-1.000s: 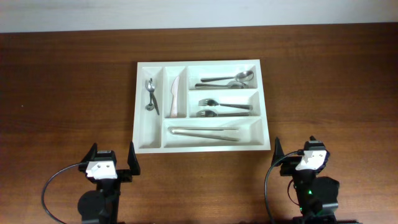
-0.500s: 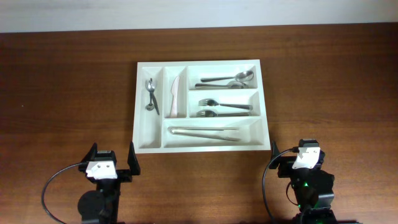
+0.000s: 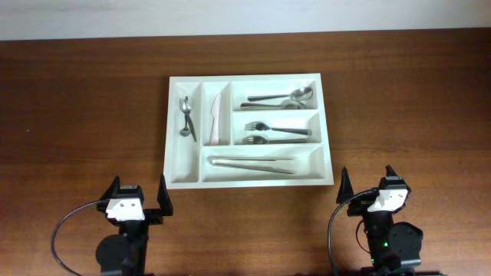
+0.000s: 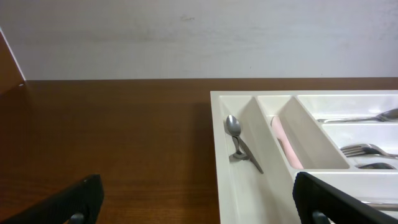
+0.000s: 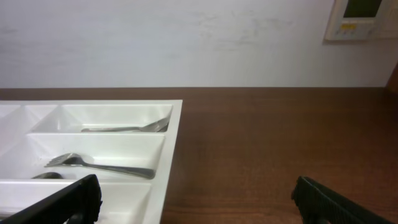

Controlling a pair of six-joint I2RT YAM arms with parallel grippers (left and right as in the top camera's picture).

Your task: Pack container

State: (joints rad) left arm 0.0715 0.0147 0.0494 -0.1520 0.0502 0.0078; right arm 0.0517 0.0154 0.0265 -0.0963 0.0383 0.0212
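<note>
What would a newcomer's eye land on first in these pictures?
The white container in the middle of the dark wooden table, already holding cutlery: spoons and forks in its right compartments, a long metal utensil in the near one. Next, the left gripper and right gripper parked at the near edge, jaws open and empty.

container (image 3: 182, 165): centre of table (image 3: 77, 115)
left slot: teaspoons (image 3: 186, 116)
next slot: knife (image 3: 215, 115)
far slot: spoons (image 3: 280, 98)
middle slot: forks (image 3: 272, 133)
near slot: tongs (image 3: 253, 164)
</note>
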